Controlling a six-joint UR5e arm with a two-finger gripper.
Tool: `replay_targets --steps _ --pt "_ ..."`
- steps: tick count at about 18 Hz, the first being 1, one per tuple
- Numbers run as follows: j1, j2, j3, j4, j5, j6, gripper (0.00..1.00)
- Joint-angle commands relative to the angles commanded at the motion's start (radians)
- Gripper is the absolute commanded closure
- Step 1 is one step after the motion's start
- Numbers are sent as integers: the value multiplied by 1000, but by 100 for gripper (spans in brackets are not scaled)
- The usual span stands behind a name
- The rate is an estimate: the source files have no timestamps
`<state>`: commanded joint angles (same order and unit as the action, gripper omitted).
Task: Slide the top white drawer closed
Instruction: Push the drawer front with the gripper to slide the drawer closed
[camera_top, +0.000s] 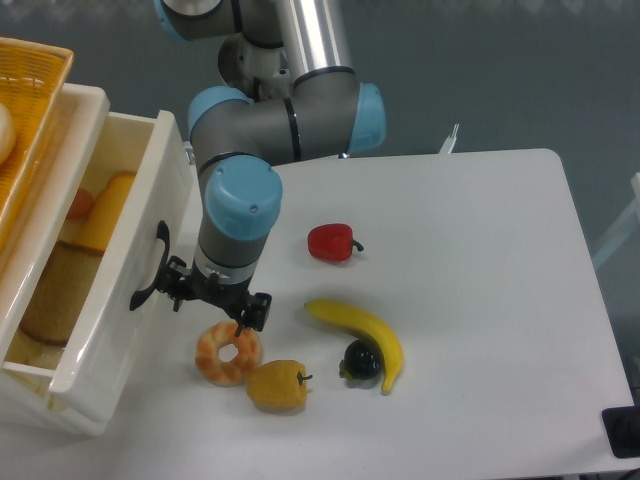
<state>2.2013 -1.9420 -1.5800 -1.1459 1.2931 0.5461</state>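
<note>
While the arm reaches down at the left side of the bench (480, 300), the pincer (212, 297) sits low against the front panel of the top white drawer (115, 250), right beside its curved black handle (150, 268). Its fingers stand apart with nothing between them; one finger (176, 291) is next to the handle, whether touching it I cannot tell. The drawer is partly pulled out from the cabinet at the left edge, front panel tilted in view, with bread and other food dimly visible inside. A yellow wicker basket (30, 120) rests on top of the cabinet. Just below the pincer lies a donut (228, 352), and next to that a yellow pepper (276, 385). Farther right are a banana (360, 335), a dark round fruit (361, 359) touching it, and a red pepper (332, 242) above them.
</note>
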Motion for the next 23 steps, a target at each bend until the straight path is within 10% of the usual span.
replay_targets --steps 23 --pt "-63 -2 2 6 2 20 0"
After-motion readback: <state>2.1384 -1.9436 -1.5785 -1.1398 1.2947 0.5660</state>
